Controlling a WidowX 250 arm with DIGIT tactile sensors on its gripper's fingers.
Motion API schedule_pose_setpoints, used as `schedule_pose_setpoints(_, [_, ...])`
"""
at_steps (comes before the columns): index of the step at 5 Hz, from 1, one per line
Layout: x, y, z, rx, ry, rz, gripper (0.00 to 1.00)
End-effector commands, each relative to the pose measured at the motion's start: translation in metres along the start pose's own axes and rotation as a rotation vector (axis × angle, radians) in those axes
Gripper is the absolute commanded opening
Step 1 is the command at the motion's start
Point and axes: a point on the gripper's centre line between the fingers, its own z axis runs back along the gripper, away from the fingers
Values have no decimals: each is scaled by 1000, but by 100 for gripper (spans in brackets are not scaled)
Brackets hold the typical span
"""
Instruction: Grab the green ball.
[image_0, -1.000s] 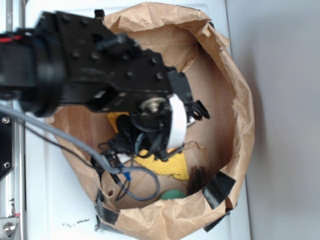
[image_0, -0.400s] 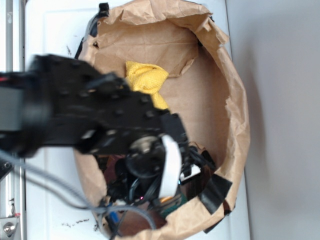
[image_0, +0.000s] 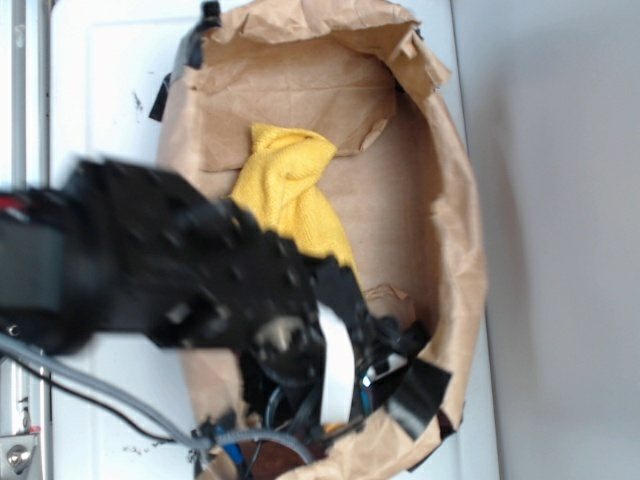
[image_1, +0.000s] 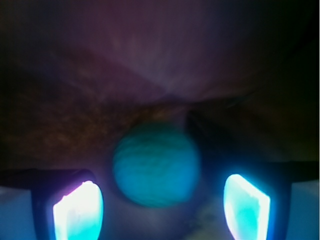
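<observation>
The gripper (image_1: 161, 205) stands spread, its two glowing fingertips (image_1: 79, 211) flanking the green ball (image_1: 156, 164), which sits centred just ahead, low in the near corner of the paper bag (image_0: 462, 250). To my eye, a short straight advance, then a gentle squeeze, suits best; a glancing touch could roll the ball off. A yellow cloth (image_0: 290, 195) lies well apart. The bag's close walls and black tape (image_0: 418, 390) crowd the arm.
</observation>
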Motion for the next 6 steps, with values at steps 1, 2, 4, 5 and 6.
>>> schedule_pose_setpoints(1, [8,-22,-25,-68,-15,-33,0])
schedule_pose_setpoints(2, [7,-24,-27,-67,-24,-24,0])
schedule_pose_setpoints(4, [-1,8,20,-9,-69,23,0])
schedule_pose_setpoints(5, [-14,21,68,46,-110,104,0])
schedule_pose_setpoints(6, [-30,29,94,53,-70,189,0])
